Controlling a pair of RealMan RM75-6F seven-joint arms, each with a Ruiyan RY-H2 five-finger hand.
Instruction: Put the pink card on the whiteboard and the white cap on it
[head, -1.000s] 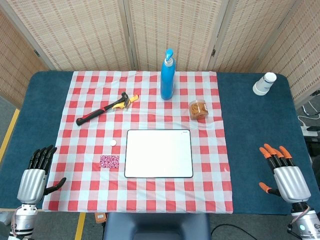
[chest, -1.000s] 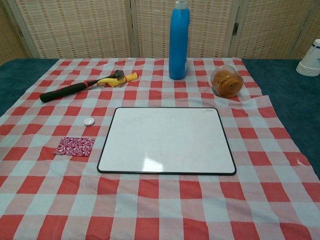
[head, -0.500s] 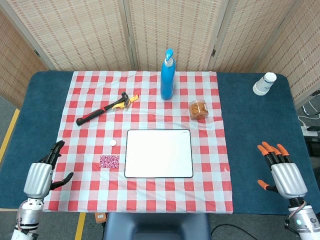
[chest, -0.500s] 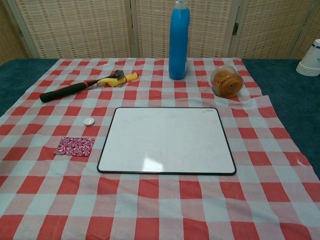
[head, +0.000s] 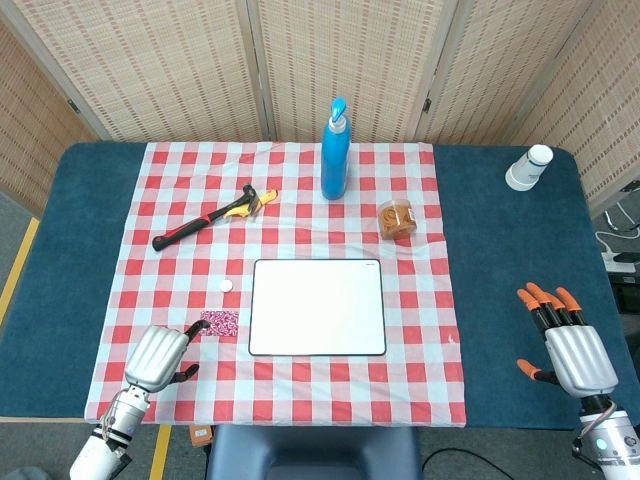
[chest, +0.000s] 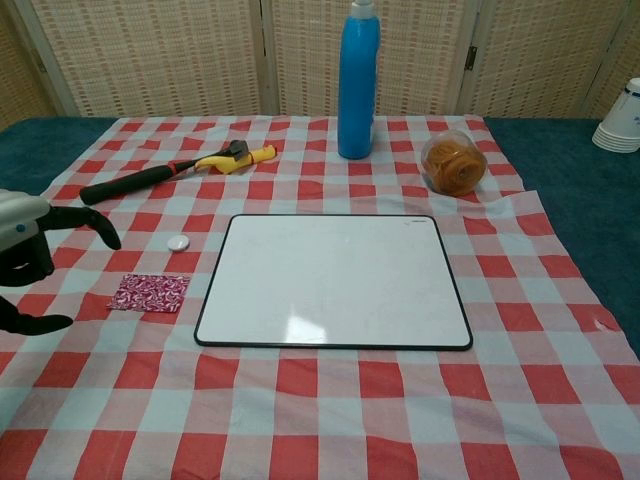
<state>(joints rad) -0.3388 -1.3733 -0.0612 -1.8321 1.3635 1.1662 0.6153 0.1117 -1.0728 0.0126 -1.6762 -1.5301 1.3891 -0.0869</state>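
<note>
The pink card (head: 219, 322) lies flat on the checked cloth just left of the whiteboard (head: 317, 307), long side running left to right, with the white cap (head: 227, 286) a little beyond it. The left hand (head: 160, 355) hovers nearest, just short of the card and to its left, fingers (chest: 95, 222) spread and empty. The right hand (head: 566, 345) hovers well apart, fingers splayed. In the chest view the left hand is cut off at the edge.

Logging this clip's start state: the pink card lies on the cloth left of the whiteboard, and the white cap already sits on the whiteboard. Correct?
Not quite. In the head view the white cap lies on the checked cloth, left of the whiteboard and beyond the pink card. The card's position is as stated.
</note>
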